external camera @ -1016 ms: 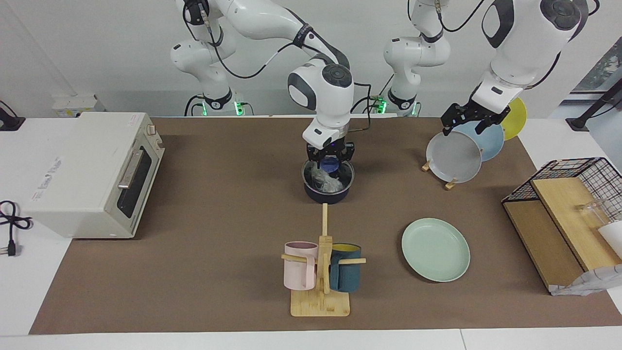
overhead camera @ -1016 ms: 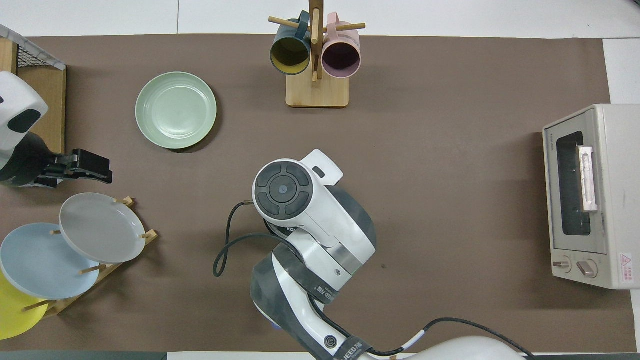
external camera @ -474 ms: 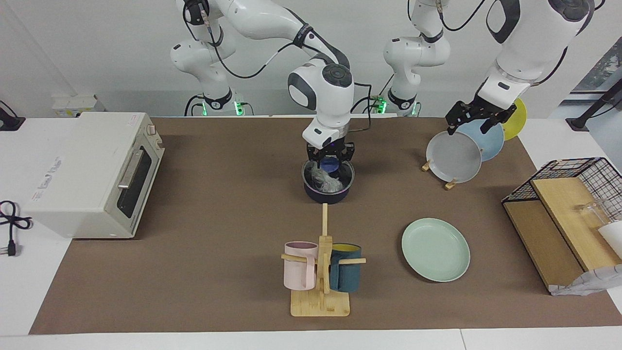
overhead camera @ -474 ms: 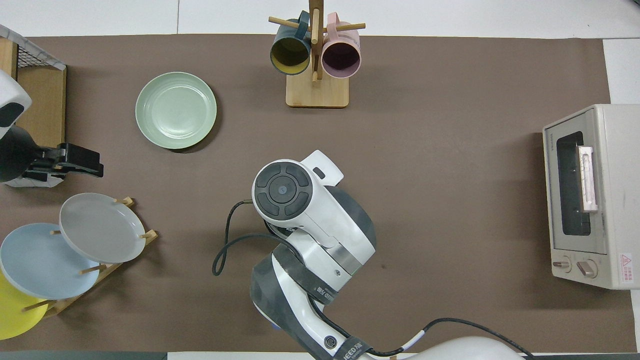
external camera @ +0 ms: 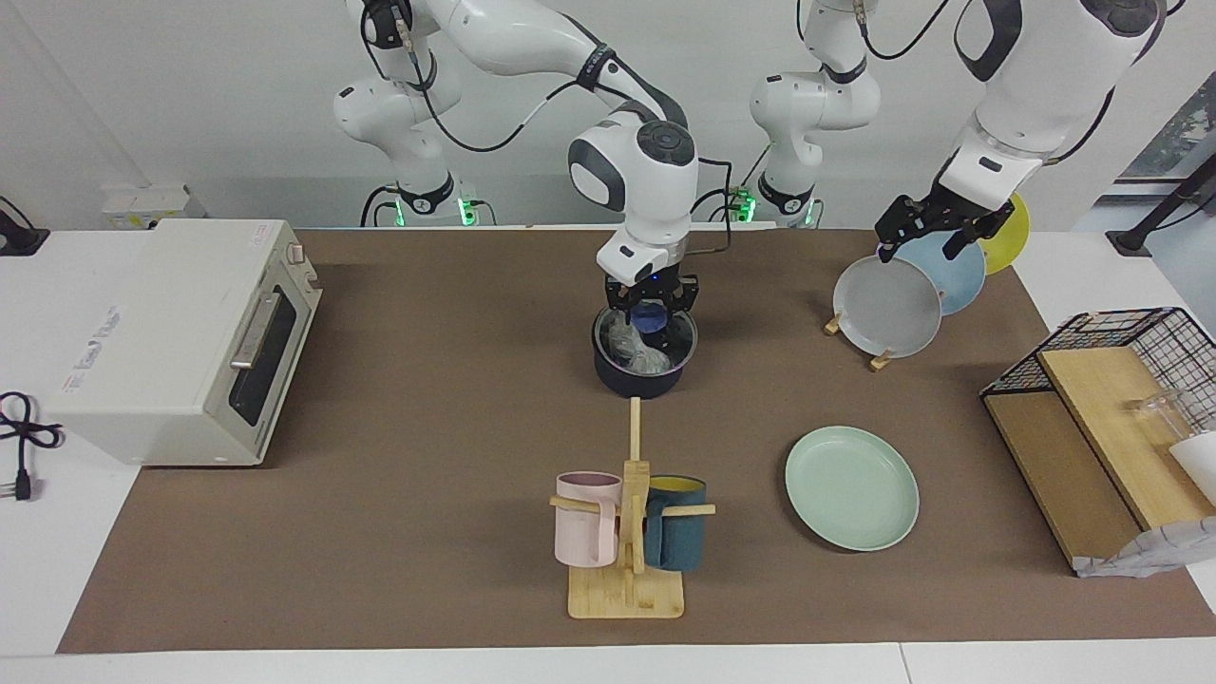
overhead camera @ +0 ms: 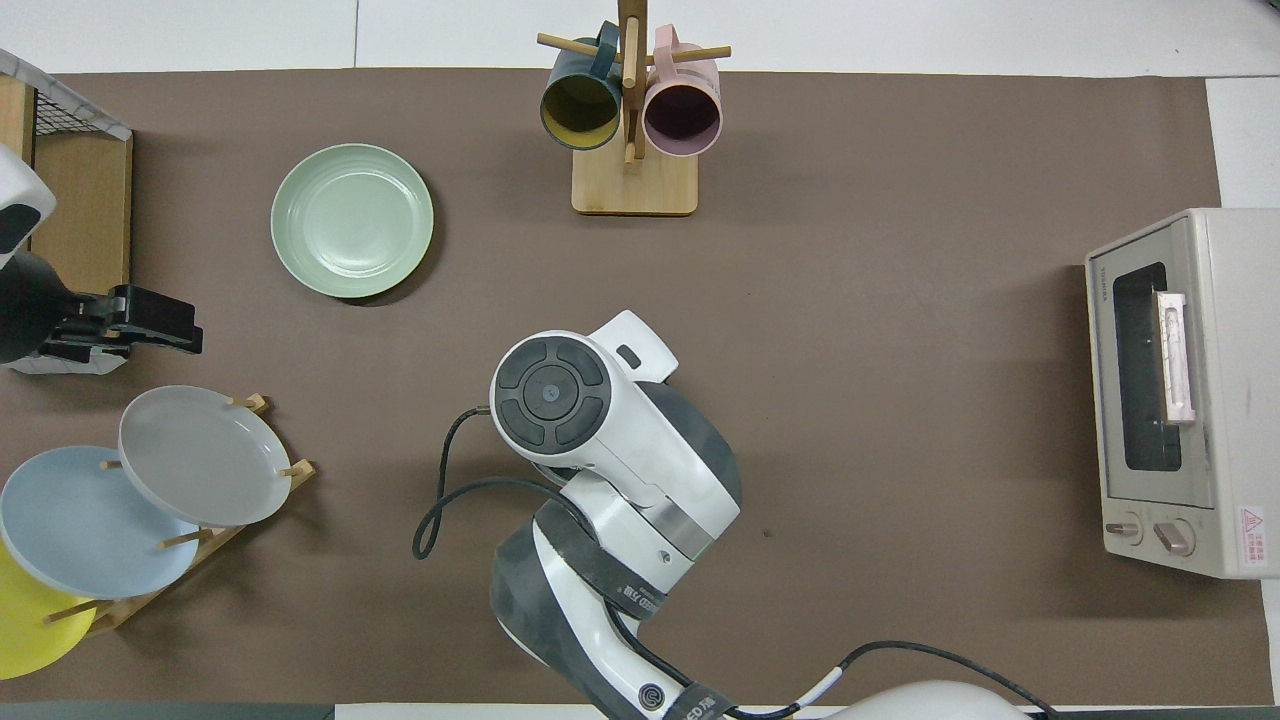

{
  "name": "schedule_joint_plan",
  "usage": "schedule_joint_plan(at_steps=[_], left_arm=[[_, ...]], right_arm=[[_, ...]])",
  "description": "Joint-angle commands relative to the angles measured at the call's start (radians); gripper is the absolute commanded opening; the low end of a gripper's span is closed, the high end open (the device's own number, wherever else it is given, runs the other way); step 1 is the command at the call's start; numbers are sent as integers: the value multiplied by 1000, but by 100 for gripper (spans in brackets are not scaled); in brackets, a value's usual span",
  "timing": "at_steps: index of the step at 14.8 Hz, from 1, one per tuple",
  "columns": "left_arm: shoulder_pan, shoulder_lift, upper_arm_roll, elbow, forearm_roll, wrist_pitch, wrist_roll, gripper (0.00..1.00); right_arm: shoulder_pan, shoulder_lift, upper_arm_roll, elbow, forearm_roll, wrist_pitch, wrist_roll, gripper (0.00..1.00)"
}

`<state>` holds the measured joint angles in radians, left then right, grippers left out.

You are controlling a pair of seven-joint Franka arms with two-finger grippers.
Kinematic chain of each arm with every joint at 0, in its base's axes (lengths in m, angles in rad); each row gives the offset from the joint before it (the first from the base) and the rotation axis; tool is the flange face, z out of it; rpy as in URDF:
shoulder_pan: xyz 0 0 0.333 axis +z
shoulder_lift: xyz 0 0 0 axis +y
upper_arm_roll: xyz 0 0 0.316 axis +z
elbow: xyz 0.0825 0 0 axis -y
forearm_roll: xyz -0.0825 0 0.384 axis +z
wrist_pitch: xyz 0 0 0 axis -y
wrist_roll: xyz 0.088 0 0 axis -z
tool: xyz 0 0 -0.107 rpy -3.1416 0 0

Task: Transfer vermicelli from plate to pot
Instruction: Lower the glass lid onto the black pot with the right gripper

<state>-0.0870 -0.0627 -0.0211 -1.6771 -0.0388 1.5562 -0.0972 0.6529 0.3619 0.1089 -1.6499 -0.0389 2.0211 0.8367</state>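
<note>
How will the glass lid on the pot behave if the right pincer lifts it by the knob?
The lid is clear glass, so probably fragile and heavy for its size. Held only by its small blue knob, it may swing or tilt. Noodles beneath look loose and should stay in the pot.

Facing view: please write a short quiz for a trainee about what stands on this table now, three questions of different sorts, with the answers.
1. True or false: the mint-green plate is empty.
2. Where is the vermicelli? A) in the pot; B) on the grey plate; C) in the oven.
3. Short answer: which claw is shut on the blue knob of the glass lid?

Key: 1 true. 2 A. 3 the right claw, over the pot.
</note>
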Motion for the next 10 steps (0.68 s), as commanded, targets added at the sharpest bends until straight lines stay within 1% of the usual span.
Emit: schedule_joint_plan(at_steps=[1,4,10], left_arm=[[1,-12,-5,-4,19,10,11,100],[-5,-12,-5,-10,17,28,10,100],[-7,-23,-7,-24,17,27,10,100]], right_arm=[[5,6,-2,1,-6,5,22,16],[2,6,-2,1,-7,-10,22,17],[1,0,-3,2,-12,-44,22,17]])
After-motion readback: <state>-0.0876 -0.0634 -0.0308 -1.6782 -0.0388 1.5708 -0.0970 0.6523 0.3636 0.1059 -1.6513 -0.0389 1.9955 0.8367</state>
